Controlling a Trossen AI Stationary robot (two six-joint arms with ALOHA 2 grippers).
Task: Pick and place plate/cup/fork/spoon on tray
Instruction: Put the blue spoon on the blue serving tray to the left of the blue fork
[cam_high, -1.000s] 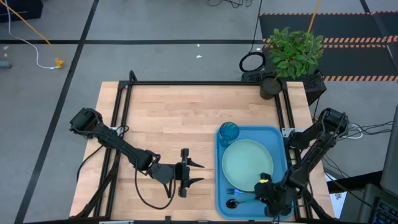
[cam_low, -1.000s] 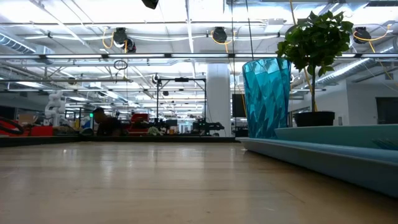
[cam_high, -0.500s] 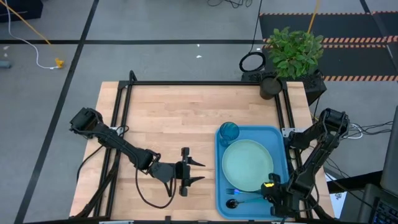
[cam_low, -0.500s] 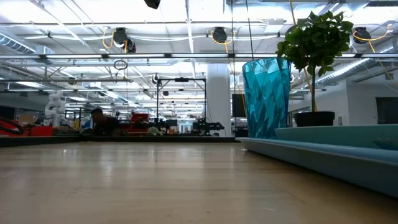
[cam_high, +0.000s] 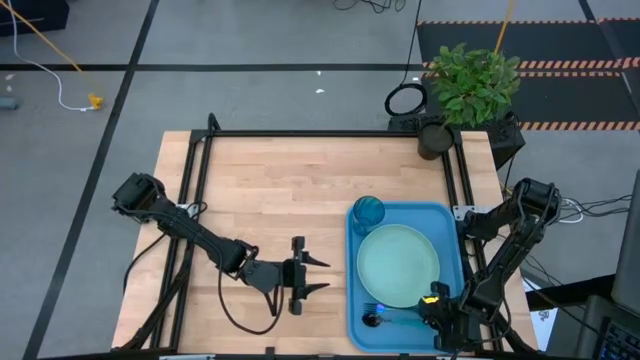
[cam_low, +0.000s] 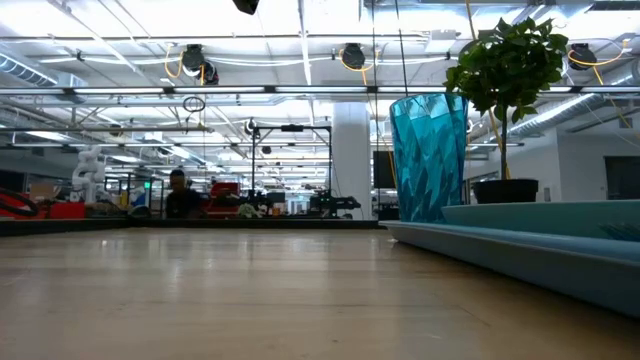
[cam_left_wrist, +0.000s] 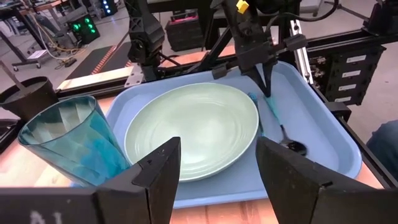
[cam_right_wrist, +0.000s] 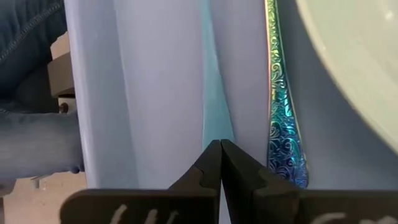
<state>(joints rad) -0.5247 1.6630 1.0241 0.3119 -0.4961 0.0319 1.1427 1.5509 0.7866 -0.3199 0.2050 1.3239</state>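
Dark fingers of our right gripper are pressed fully together over the near right corner of the large bright blue rectangular plastic tray, their tips down at a light blue handle; we cannot tell whether they clamp it. Just beside lie the small spoon with its dark shiny oval bowl and the thin fork with purplish-blue tines. Filling the tray's middle sits the large round pale mint-green plate, with the small teal-blue translucent tumbler cup upright at the far left corner. Our left gripper waits about half open and empty over the wooden table.
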